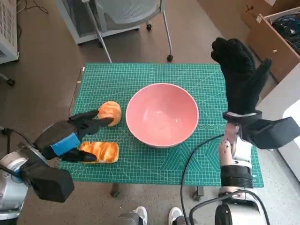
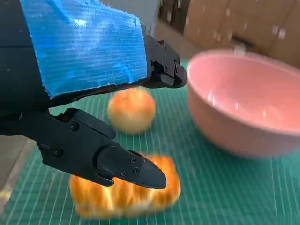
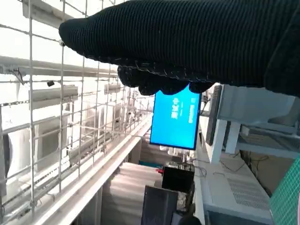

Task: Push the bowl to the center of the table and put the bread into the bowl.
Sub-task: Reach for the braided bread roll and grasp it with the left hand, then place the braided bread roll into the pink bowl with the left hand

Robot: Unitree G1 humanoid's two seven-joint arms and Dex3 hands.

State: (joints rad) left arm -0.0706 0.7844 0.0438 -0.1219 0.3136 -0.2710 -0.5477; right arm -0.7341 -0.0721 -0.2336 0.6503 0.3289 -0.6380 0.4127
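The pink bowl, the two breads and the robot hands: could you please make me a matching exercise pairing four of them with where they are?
Things:
1. pink bowl
2. round bun
3. oblong glazed bread
4. right robot hand

Places or states:
A. raised above the mat's right edge, holding nothing
B. near the middle of the green mat, empty
C. at the mat's near left edge, under the left robot hand
D. just left of the bowl

Pairs: 1-B, 2-D, 3-C, 4-A
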